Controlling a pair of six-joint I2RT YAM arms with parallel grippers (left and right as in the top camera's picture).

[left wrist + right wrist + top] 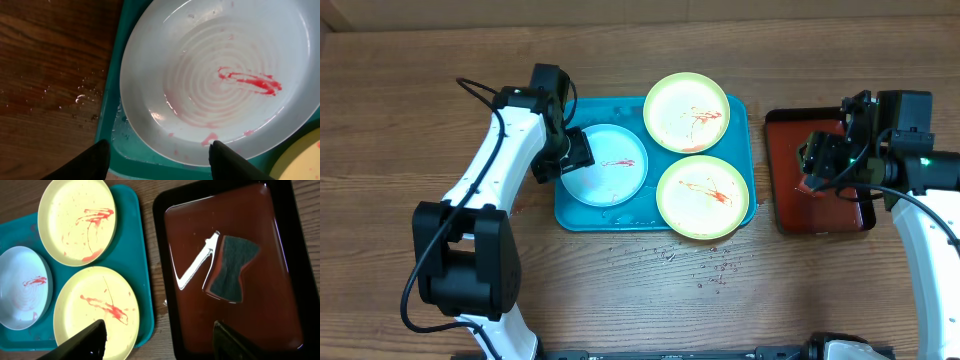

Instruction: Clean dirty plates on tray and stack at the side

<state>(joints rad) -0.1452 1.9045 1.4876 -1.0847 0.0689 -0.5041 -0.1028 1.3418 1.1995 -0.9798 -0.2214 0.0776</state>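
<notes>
I'm holding my left gripper [159, 150] wide open and empty, with the rim of the light blue plate [215, 75] showing between its fingers. That plate is lying red-smeared in the turquoise tray [107, 125]. My right gripper [159, 325] is hanging open and empty over the dark red tray [270, 325]. The two yellow-green plates [687, 112] [701, 196] are sitting sauce-streaked in the same turquoise tray.

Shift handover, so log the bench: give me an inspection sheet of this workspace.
Surface: wooden table, specks and droplets before the turquoise tray.
Job's things: tray holds light blue plate, far yellow-green plate, near yellow-green plate; all smeared red, none stacked.
Clutter: dark red tray, wet-looking, sponge inside.
Grippers: left gripper open over the blue plate's rim; right gripper open, empty.
Cables: black cable loops free at left.
Surroundings: nothing seen.
</notes>
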